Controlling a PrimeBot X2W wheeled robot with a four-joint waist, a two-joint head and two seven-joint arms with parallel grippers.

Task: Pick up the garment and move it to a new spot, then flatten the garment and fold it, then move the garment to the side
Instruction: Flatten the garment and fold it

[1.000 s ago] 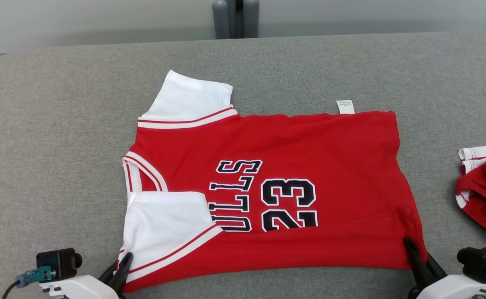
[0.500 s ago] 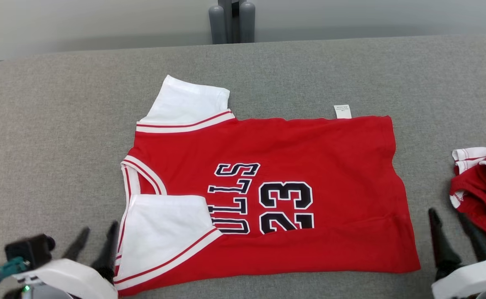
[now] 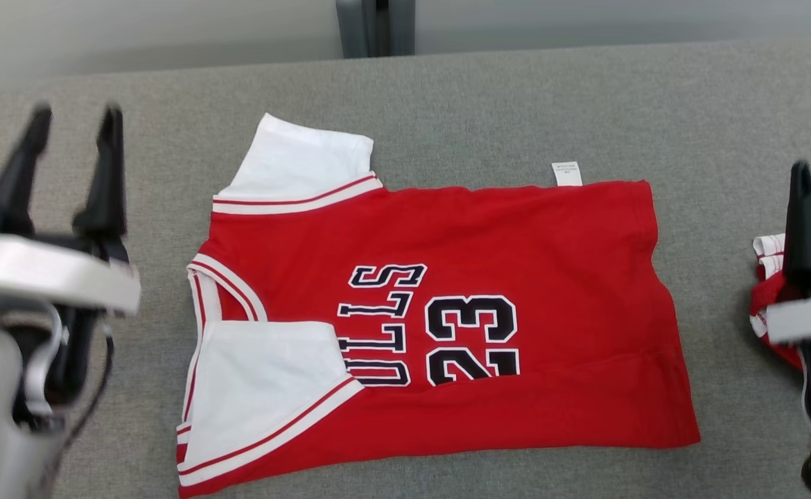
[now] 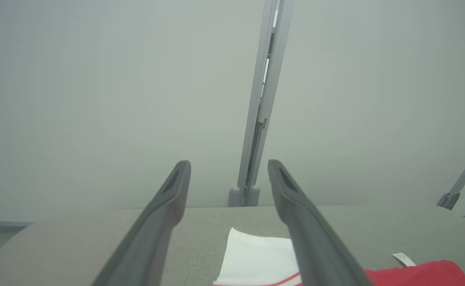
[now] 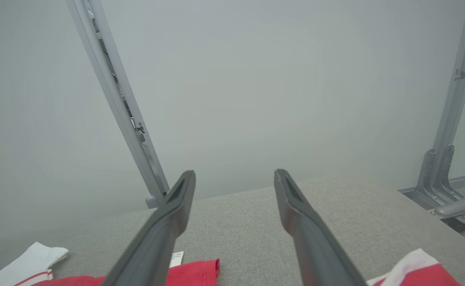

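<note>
Garment (image 3: 489, 235) between left claw (image 3: 76, 114), right claw (image 5: 234, 176)

Red jersey (image 3: 516, 242) w/ white sleeves, grey table (image 3: 516, 104).

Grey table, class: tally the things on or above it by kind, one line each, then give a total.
Garments: 2 (flat jersey, crumpled garment)
Grippers: 2 (left gripper, right gripper, both open)
Total: 4
</note>
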